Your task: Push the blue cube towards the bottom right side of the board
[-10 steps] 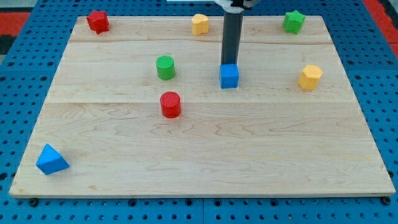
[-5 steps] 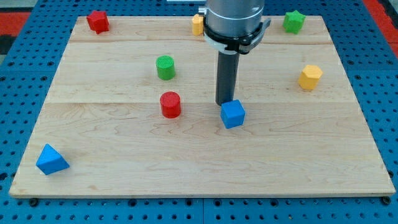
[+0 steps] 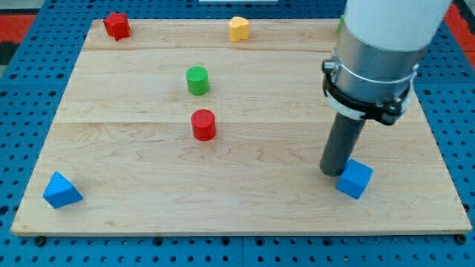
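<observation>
A: Since the rod carries no claw, where is my tip (image 3: 333, 173) pressing?

B: It is touching the small blue cube's (image 3: 355, 179) upper-left side, driving it toward the wooden tabletop's (image 3: 245, 185) bottom-right corner.

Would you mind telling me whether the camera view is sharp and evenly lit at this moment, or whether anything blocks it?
Camera view: light is even and soft, without glare on the board; the blue cube and my tip, at the cube's left, look sharp; the arm's big housing hides the view's upper right.
</observation>
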{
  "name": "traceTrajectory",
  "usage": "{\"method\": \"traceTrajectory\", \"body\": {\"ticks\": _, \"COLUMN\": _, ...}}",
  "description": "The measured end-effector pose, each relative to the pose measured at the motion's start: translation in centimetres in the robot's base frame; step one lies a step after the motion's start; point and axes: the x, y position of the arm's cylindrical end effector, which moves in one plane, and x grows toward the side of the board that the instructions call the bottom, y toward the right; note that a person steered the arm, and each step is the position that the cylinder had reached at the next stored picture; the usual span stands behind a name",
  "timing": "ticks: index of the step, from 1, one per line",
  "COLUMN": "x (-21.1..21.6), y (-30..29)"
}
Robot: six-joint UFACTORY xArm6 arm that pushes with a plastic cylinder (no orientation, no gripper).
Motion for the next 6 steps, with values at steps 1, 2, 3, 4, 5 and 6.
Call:
{"method": "traceTrajectory", "body": {"ticks": 1, "x": 1.0, "y": 1.2}}
{"method": "traceTrajectory", "body": {"ticks": 2, "x": 1.1, "y": 2.8}}
{"method": "traceTrajectory", "body": {"ticks": 3, "x": 1.1, "y": 4.2}}
{"method": "traceTrajectory", "body": {"ticks": 4, "x": 1.1, "y": 4.5}}
{"method": "traceTrajectory", "body": {"ticks": 5, "x": -0.9, "y": 3.4}}
{"method": "traceTrajectory", "body": {"ticks": 6, "x": -6.8, "y": -0.4}}
